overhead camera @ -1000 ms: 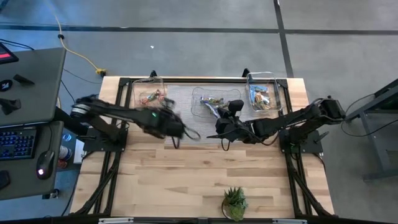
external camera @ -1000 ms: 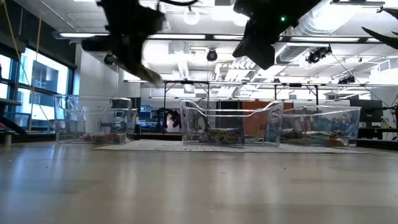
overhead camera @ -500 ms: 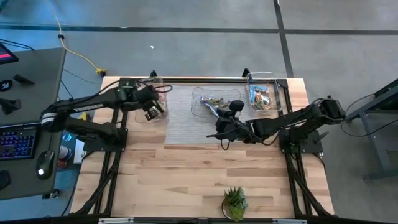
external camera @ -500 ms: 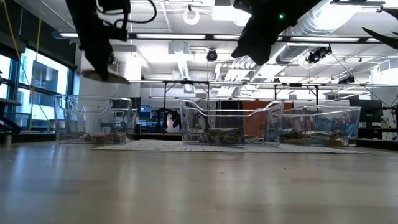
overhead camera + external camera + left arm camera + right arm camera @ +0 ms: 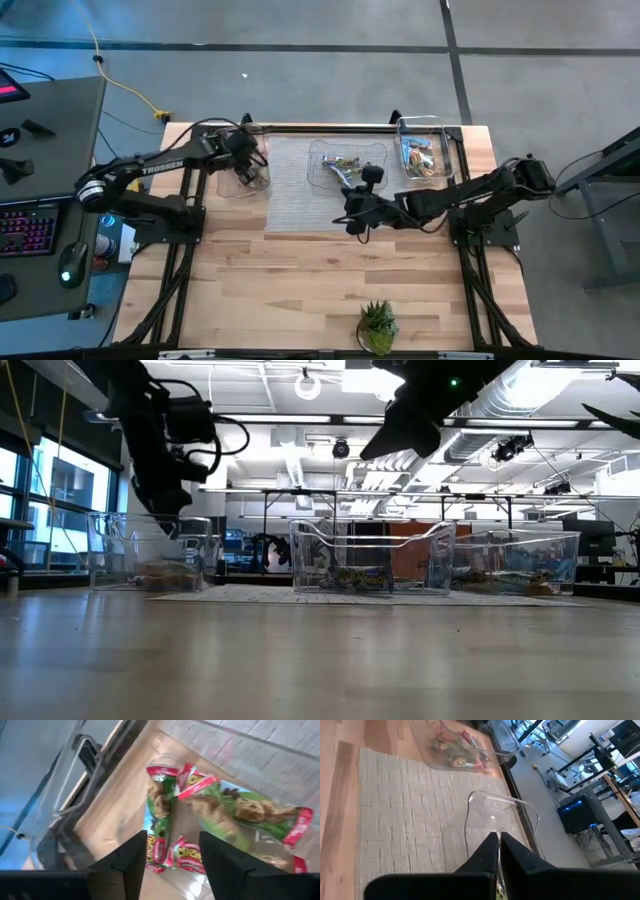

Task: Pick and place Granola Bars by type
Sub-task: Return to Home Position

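The left gripper (image 5: 172, 857) hangs over the clear plastic bin at the left end of the grey woven mat (image 5: 298, 190), its fingers spread with nothing between them, above the green-and-red wrapped granola bars (image 5: 220, 815) lying in that left bin (image 5: 243, 160). The right gripper (image 5: 497, 851), fingers pressed together on nothing, hovers at the near edge of the clear middle bin (image 5: 347, 163) on that mat. The middle bin holds mixed bars, and the clear right-hand bin (image 5: 424, 148) beside the mat holds blue-and-orange ones, so I judge sorting partly done.
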